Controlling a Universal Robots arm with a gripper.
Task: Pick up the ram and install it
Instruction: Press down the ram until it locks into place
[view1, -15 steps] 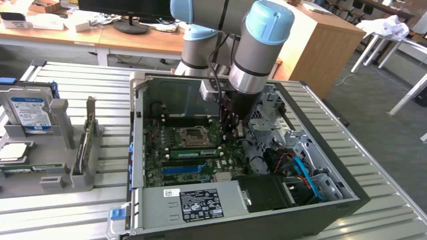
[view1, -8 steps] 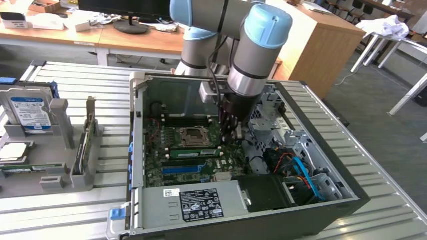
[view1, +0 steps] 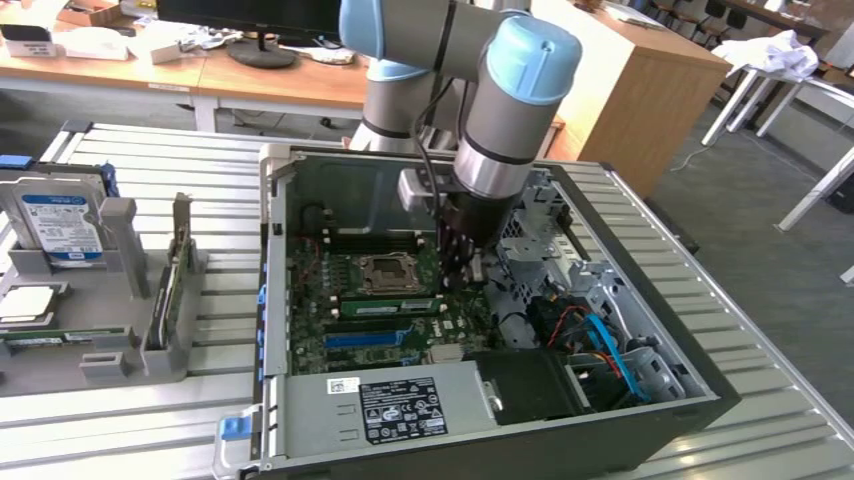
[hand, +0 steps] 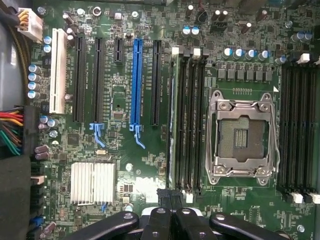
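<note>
**Ram sits in its slot, shut gripper just above it**

Ram, a long thin green board (view1: 387, 304), stands on its edge in a black slot of the green motherboard (hand: 125, 165). The black gripper (view1: 454, 268) hangs right over it. Its jaws are shut tight, with no gap between them, and they hold nothing. In the wrist view the gripper (hand: 170, 196) has its tips at one end of the ram (hand: 173, 120); I cannot tell if they touch it.

On the exterior view's left, a grey plastic tray (view1: 80, 330) holds a boxy hard drive with a blue and white label (view1: 60, 225). Next comes the open black and silver computer case (view1: 274, 300). Both rest on a grey metal table made of long slats (view1: 160, 150). Behind are wooden desks (view1: 267, 75), and on the exterior view's right a wooden cabinet (view1: 641, 80).

The ram looks flat and narrow. It lies just beside the square silver chip socket (hand: 242, 135), and about as near to the long blue plastic slot (hand: 136, 82).
</note>
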